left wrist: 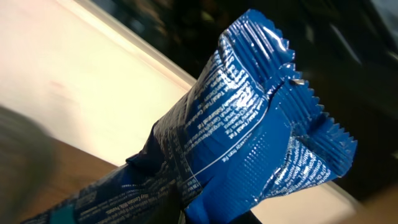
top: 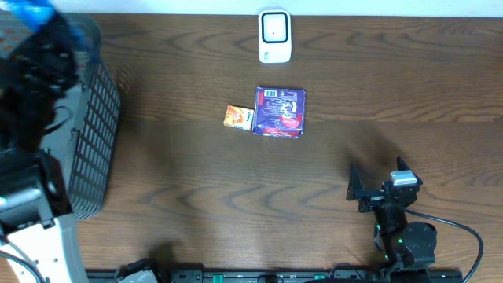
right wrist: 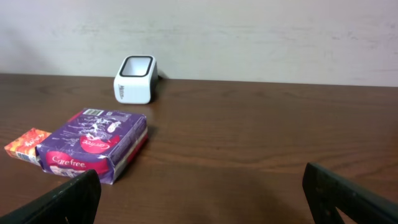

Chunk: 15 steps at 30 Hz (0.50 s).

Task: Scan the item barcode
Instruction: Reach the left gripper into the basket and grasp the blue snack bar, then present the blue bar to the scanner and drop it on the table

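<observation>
wrapper [left wrist: 249, 118]: glossy crinkled blue film | table [top: 196, 204]: matt dark wood grain | scanner [top: 274, 37]: smooth white plastic

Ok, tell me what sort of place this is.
Likely a mock shop checkout on a wooden table: a white barcode scanner, a purple pack and orange box near it, a plastic basket at the side.

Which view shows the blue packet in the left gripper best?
The left wrist view: the blue packet fills most of the frame, with its crimped end and white print visible close up. The overhead view catches only a blurred blue bit of it in the top-left corner. The right wrist view does not show it at all.
</observation>
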Each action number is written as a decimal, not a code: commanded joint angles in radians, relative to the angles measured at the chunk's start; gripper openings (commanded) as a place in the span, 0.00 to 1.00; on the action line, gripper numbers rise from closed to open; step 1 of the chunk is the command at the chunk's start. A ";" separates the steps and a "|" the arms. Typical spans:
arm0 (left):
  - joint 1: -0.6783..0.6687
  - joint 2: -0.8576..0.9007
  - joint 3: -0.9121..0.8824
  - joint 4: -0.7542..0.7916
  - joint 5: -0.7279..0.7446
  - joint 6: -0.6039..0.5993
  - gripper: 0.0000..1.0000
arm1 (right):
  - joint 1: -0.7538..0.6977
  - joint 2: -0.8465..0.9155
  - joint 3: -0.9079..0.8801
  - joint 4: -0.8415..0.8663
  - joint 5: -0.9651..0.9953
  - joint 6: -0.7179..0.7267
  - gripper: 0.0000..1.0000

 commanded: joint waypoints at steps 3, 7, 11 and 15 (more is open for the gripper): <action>-0.207 0.008 0.012 0.005 -0.006 0.000 0.07 | -0.009 -0.001 -0.003 -0.003 0.006 0.013 0.99; -0.324 0.044 0.012 -0.077 -0.153 0.026 0.07 | -0.009 -0.001 -0.003 -0.003 0.006 0.013 0.99; -0.426 0.095 0.012 -0.201 -0.391 0.026 0.07 | -0.009 0.000 -0.003 -0.003 0.006 0.013 0.99; -0.518 0.192 0.011 -0.298 -0.625 0.025 0.07 | -0.009 0.000 -0.003 -0.003 0.006 0.013 0.99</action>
